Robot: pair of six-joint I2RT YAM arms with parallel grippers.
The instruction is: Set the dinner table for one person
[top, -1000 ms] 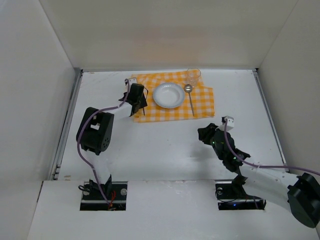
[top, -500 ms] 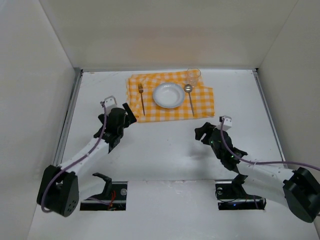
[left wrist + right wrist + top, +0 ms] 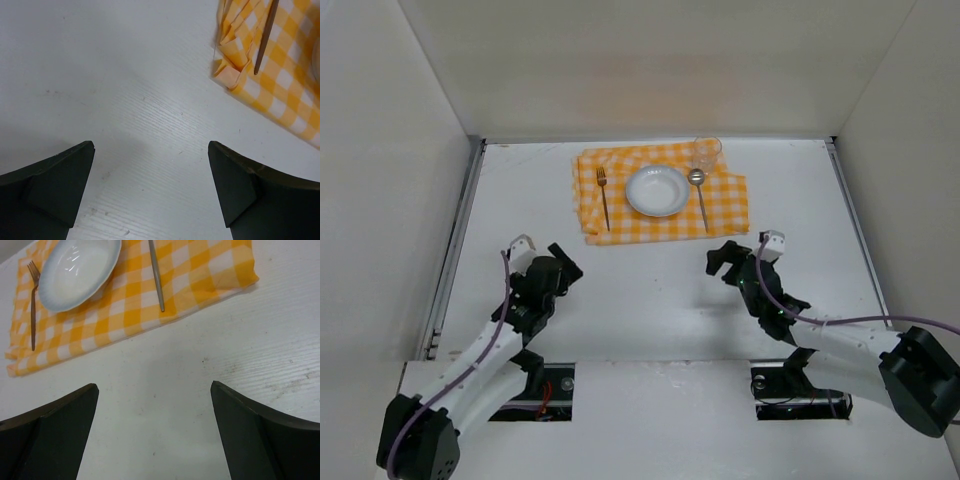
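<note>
On the white dinner table (image 3: 650,280) lies an orange-and-white checked cloth (image 3: 665,222) near the far edge. A white plate (image 3: 657,190) sits at its middle, a fork (image 3: 604,198) to the plate's left, a spoon (image 3: 699,193) to its right, and a clear glass (image 3: 706,150) at the cloth's far right corner. My left gripper (image 3: 560,265) hangs open over bare table, near and left of the cloth. My right gripper (image 3: 720,262) is open too, just on the near side of the cloth's right part. Both wrist views show wide jaws with only table between them.
Metal rails (image 3: 455,240) run along the table's side edges, and white walls (image 3: 380,180) enclose it on three sides. The cloth's near left corner (image 3: 232,77) is crumpled into folds. The arm bases (image 3: 525,385) sit in cut-outs at the near edge.
The left gripper has let go of the fork on the cloth, opened and pulled back toward the near left. The right gripper has opened wide.
</note>
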